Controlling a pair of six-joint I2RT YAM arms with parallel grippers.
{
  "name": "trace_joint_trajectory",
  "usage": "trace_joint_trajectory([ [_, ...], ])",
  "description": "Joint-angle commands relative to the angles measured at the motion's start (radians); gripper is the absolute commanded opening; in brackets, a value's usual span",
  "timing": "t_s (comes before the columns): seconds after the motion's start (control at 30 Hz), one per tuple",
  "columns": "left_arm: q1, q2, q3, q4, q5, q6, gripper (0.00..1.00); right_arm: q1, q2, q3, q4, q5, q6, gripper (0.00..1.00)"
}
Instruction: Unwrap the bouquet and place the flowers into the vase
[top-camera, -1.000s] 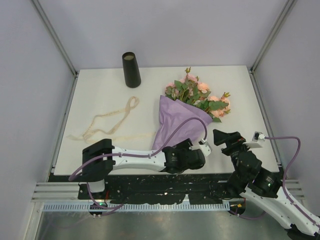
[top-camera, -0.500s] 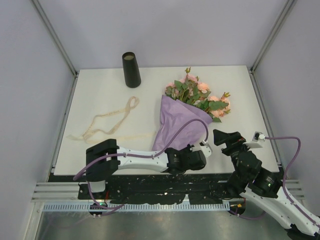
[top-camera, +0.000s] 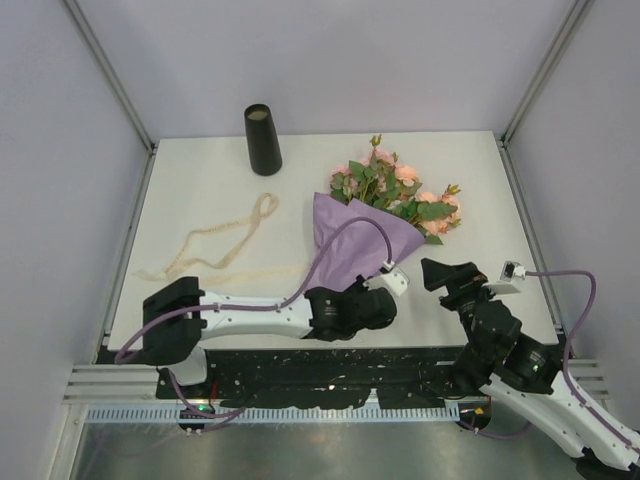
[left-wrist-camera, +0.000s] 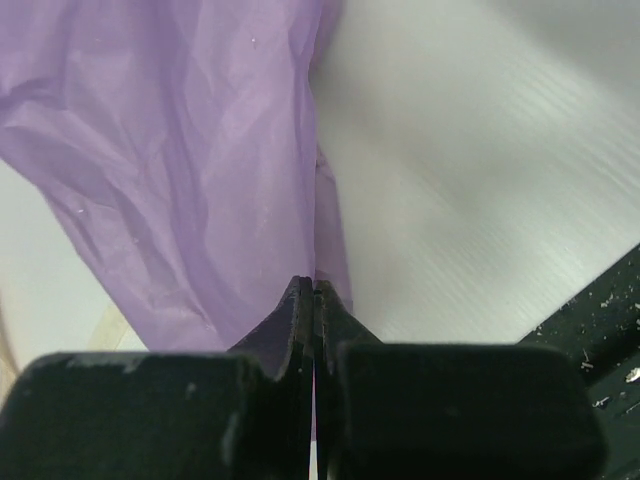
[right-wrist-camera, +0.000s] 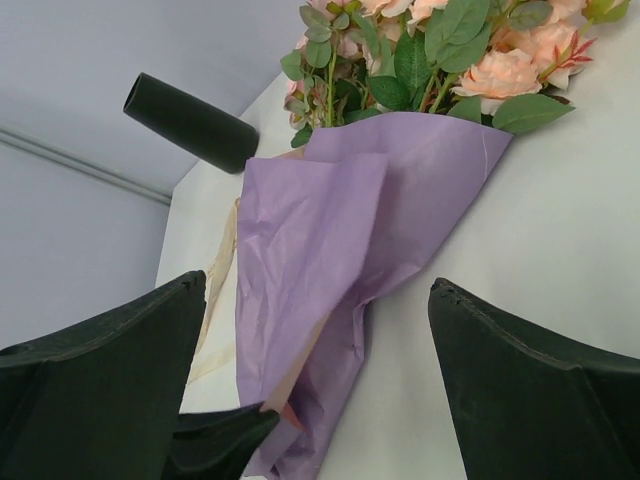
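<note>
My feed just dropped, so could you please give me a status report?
Left gripper shut on bouquet paper; right gripper open. Ribbon off, flowers wrapped. Vase upright, nothing blocking it.

Top camera looks down; close wrist cameras share the bouquet (right-wrist-camera: 340, 230).

The bouquet's (top-camera: 365, 235) wrap is thin, matt, creased purple paper — the table (top-camera: 200, 190) smooth matt white, the vase (top-camera: 263, 140) matt black.
</note>
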Motion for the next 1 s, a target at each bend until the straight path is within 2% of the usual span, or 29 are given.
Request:
trace_joint_trajectory([
  [0.0,0.08,-0.147,-0.042,0.018,-0.013,-0.148,0.0,0.004,0.043,-0.008,0.068,-0.017,0.007,0.97],
  [0.2,0.21,-0.305,-0.183,0.036,0.084,-0.302,0.0,0.006,0.121,-0.043,0.157,-0.092,0.018,0.99],
  [0.37,0.355,-0.471,-0.425,0.193,0.246,-0.372,0.0,0.004,0.261,-0.057,0.249,-0.161,0.016,0.99],
  [0.53,0.454,-0.626,-0.557,0.196,0.269,-0.428,0.0,0.004,0.425,-0.085,0.345,-0.192,0.092,1.0],
  [0.67,0.539,-0.667,-0.604,0.144,0.311,-0.46,0.0,0.004,0.543,-0.089,0.427,-0.18,0.119,1.0],
  [0.8,0.579,-0.644,-0.598,0.049,0.283,-0.48,0.13,0.003,0.653,-0.077,0.487,-0.163,0.122,1.0],
  [0.87,0.59,-0.627,-0.588,0.012,0.265,-0.489,0.15,0.001,0.708,-0.066,0.51,-0.154,0.118,1.0],
  [0.9,0.594,-0.618,-0.582,-0.008,0.251,-0.497,0.16,0.003,0.724,-0.063,0.513,-0.154,0.106,0.97],
  [0.97,0.611,-0.603,-0.567,-0.054,0.214,-0.532,0.15,0.001,0.791,-0.059,0.601,-0.163,0.092,0.95],
])
